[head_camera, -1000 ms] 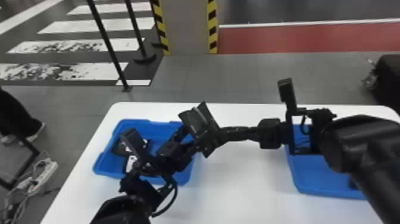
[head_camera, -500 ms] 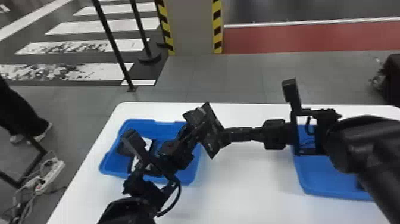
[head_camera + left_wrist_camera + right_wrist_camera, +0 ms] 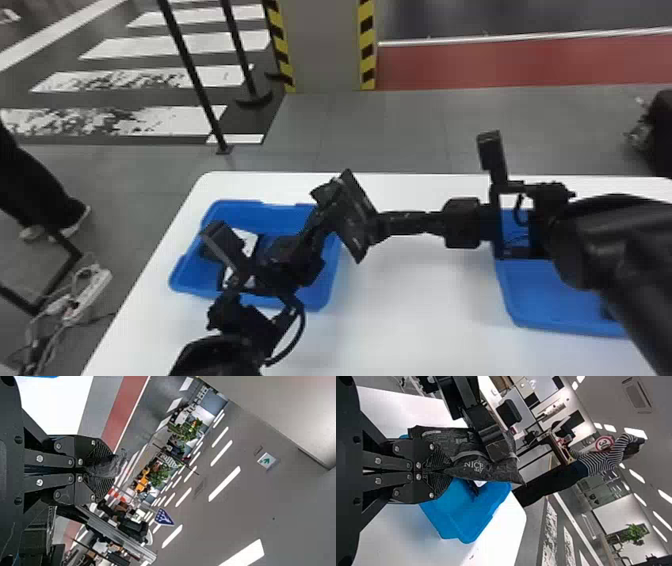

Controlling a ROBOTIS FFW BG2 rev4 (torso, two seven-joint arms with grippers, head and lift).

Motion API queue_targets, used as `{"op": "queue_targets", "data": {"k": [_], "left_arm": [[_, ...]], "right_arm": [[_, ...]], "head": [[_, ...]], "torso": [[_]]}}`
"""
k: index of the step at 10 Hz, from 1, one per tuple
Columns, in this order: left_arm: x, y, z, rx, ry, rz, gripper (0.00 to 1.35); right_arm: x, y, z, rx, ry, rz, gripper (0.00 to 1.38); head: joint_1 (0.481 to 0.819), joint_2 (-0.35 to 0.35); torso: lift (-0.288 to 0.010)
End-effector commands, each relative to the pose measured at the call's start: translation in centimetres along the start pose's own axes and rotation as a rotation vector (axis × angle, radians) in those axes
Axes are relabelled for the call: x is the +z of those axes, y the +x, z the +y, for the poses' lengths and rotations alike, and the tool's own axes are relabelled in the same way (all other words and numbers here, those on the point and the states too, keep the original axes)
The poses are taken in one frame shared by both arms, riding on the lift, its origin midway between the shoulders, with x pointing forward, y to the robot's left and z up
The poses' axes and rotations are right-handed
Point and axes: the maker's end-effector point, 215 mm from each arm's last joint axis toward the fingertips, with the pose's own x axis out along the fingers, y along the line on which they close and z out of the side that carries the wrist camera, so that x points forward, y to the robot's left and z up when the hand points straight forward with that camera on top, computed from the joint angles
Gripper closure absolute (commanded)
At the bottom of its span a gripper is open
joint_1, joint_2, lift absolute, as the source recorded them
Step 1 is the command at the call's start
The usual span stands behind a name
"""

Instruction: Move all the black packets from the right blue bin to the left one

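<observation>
A black packet (image 3: 356, 217) is held above the table, near the left blue bin's (image 3: 330, 280) right side. My left gripper (image 3: 327, 210) is shut on its left part; my right gripper (image 3: 380, 226) is shut on its other side. In the left wrist view, dark crumpled plastic (image 3: 105, 466) lies between the tips of my left gripper (image 3: 85, 470). The right wrist view has my right gripper (image 3: 429, 471) pinching the packet (image 3: 466, 457). Dark and white items lie in the left bin. The right blue bin (image 3: 555, 295) is partly hidden by my right arm.
Both bins stand on a white table (image 3: 410, 310), with bare table between them. A dark patch (image 3: 607, 310) shows in the right bin beside my right arm. Cables and a power strip (image 3: 87, 295) lie on the floor left of the table.
The head view has shifted a little, so the table and bins sit slightly farther right in it. My left gripper has just closed on the packet, which my right gripper already held, with little movement relative to the bins.
</observation>
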Motion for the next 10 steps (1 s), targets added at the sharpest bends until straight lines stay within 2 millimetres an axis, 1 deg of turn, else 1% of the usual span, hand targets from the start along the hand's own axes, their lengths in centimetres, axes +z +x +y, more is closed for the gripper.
{"op": "queue_targets", "data": {"k": [1, 2, 3, 4, 5, 6, 7, 8, 9, 10], "left_arm": [[0.4, -0.1, 0.1, 0.005, 0.001, -0.015, 1.21], [1.4, -0.2, 0.5, 0.018, 0.032, -0.045, 1.21], [3.0, -0.6, 1.4, 0.057, 0.077, -0.090, 1.21], [4.8, -2.2, 3.9, 0.159, 0.187, -0.132, 1.21], [6.7, -4.0, 5.9, 0.249, 0.317, -0.166, 1.21], [6.7, -5.0, 6.9, 0.299, 0.373, -0.160, 1.21], [7.2, -6.1, 7.5, 0.356, 0.445, -0.169, 1.21], [8.3, -7.4, 8.1, 0.410, 0.547, -0.184, 1.21], [8.6, -8.1, 8.5, 0.439, 0.604, -0.183, 1.21], [9.5, -8.8, 8.1, 0.460, 0.635, -0.222, 1.21]], "right_arm": [[0.9, 0.2, 0.3, 0.031, 0.019, -0.077, 0.75], [2.5, -0.8, 0.5, 0.033, -0.009, -0.167, 0.18], [4.0, -3.0, 0.0, -0.016, -0.041, -0.222, 0.00], [5.0, -5.7, -1.3, -0.118, -0.078, -0.260, 0.13], [4.6, -7.4, -1.4, -0.183, -0.052, -0.323, 0.22], [4.0, -9.8, -1.0, -0.271, -0.048, -0.367, 0.27], [2.4, -12.1, -1.1, -0.360, -0.039, -0.355, 0.28], [1.4, -13.8, -1.6, -0.398, -0.033, -0.350, 0.28], [0.8, -14.2, -1.7, -0.411, -0.038, -0.337, 0.28], [0.8, -14.8, -2.0, -0.441, -0.059, -0.322, 0.28]], "head": [[0.695, 0.181], [0.695, 0.187], [0.695, 0.190], [0.695, 0.189], [0.695, 0.188], [0.695, 0.195], [0.695, 0.202], [0.695, 0.198], [0.695, 0.196], [0.695, 0.196]], "torso": [[-0.110], [-0.110], [-0.110], [-0.110], [-0.110], [-0.110], [-0.110], [-0.110], [-0.110], [-0.110]]}}
